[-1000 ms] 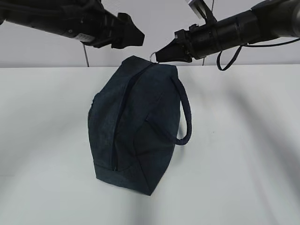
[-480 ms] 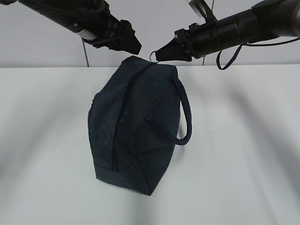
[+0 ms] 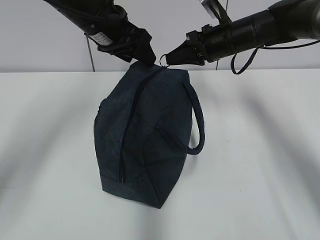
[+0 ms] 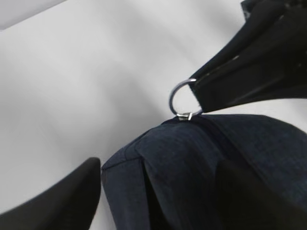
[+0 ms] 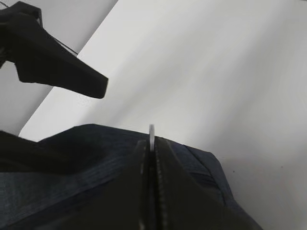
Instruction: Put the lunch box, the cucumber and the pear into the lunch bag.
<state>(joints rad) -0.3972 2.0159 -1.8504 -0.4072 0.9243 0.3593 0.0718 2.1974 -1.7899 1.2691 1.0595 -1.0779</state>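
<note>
Now the left gripper (image 3: 145, 54), fingers spread, drops onto the lunch bag (image 3: 145, 135) corner; right gripper (image 3: 172, 58) pinches the ring pull (image 4: 182, 100) — unzipping looks imminent.

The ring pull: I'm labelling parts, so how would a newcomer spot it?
Start at the navy lunch bag on the white table. At its far top end, the right pincer pinches a ring pull, the only shiny silver loop there.

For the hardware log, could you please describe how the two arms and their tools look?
Both arms are black and tubular. The left arm carries a small white label. The right arm has a black cable loop hanging below it. Each tool, left tool and right tool, ends in black wedge-shaped fingers.
</note>
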